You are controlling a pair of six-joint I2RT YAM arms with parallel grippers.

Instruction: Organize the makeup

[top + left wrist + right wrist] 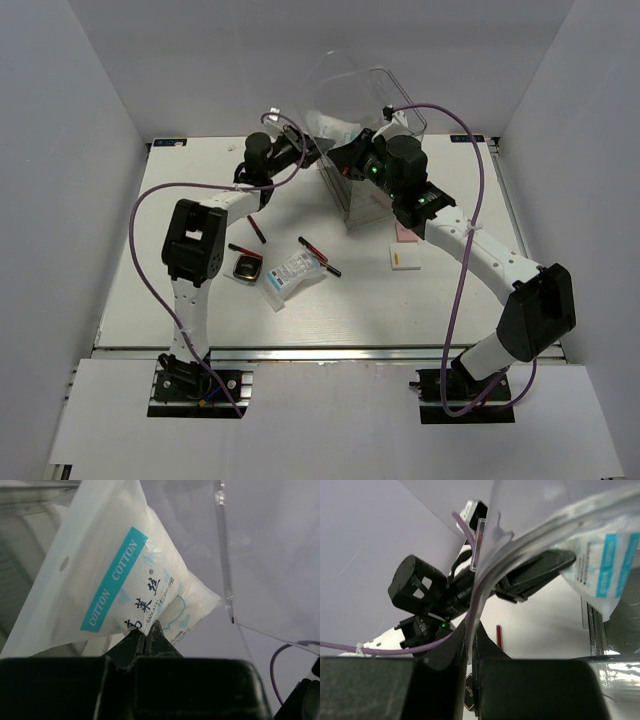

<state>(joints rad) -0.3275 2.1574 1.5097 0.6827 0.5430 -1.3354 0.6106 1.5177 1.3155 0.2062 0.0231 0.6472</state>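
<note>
Pinched at its lower edge by the clenched left jaws, a white cotton packet [125, 580] with a teal stripe is being held up near the top of the clear drawer case [355, 200], at the upper centre of the overhead frame, seemingly so that it can be lowered inside. The clear plastic lid [485, 575] is being gripped along its edge by the clamped right jaws, probably so that the opening is not blocked. Other makeup is lying lower down on the white worktop [200, 330]: a black compact [246, 268], a blue-printed packet [293, 272], thin pencils [318, 256], a pink square [406, 234] and a white flat box [404, 258]. The worktop is being enclosed by plain pale walls [60, 200] at left, right and rear.
</note>
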